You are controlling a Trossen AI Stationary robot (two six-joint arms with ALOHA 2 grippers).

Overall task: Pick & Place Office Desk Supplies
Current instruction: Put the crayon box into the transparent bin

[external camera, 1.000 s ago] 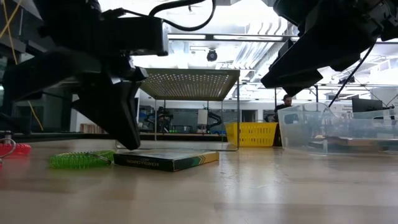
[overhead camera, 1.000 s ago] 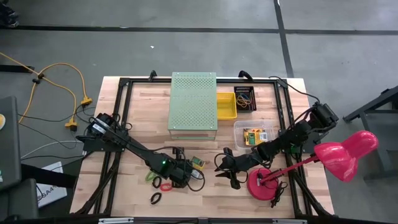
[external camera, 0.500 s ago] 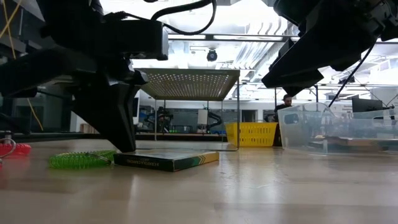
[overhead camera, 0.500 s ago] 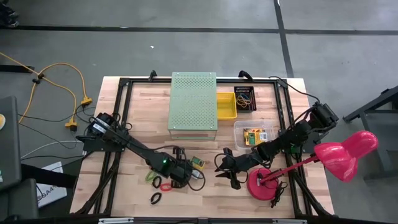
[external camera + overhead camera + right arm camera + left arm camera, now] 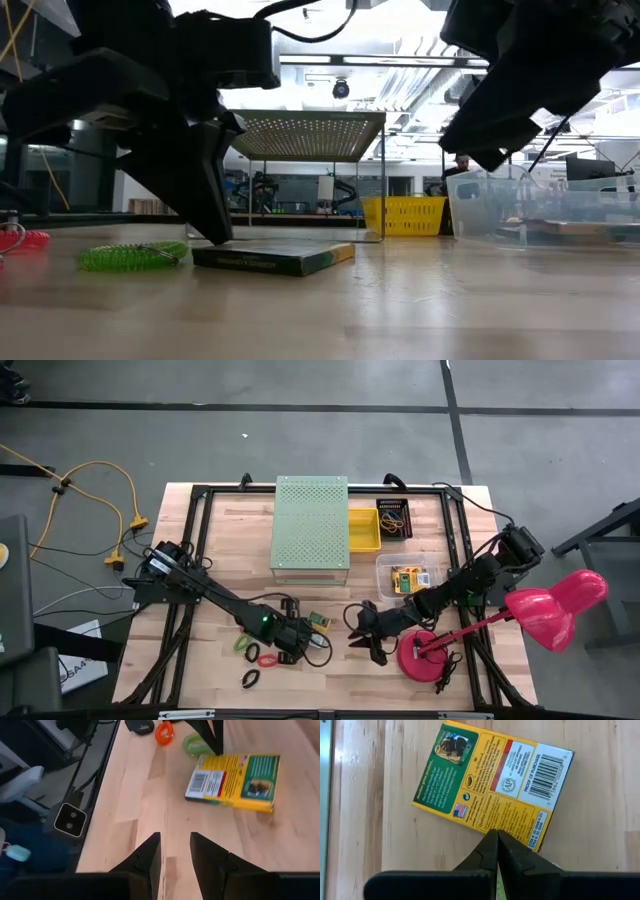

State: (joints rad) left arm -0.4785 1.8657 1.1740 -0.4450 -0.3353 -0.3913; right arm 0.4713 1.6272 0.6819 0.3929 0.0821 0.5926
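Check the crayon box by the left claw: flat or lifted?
Flat on the table: the crayon box rests there, with the shut left claw at its edge.

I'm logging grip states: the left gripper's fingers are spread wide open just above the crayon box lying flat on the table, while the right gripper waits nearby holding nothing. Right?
Not quite. The left gripper has its fingers shut together, not spread wide, as the left wrist view shows. The rest holds: it sits at the edge of the crayon box lying flat on the table, and the right gripper waits nearby holding nothing.

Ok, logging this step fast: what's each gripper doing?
Left gripper: closed, empty, fingertips at the crayon box edge.
Right gripper: open, holding nothing.
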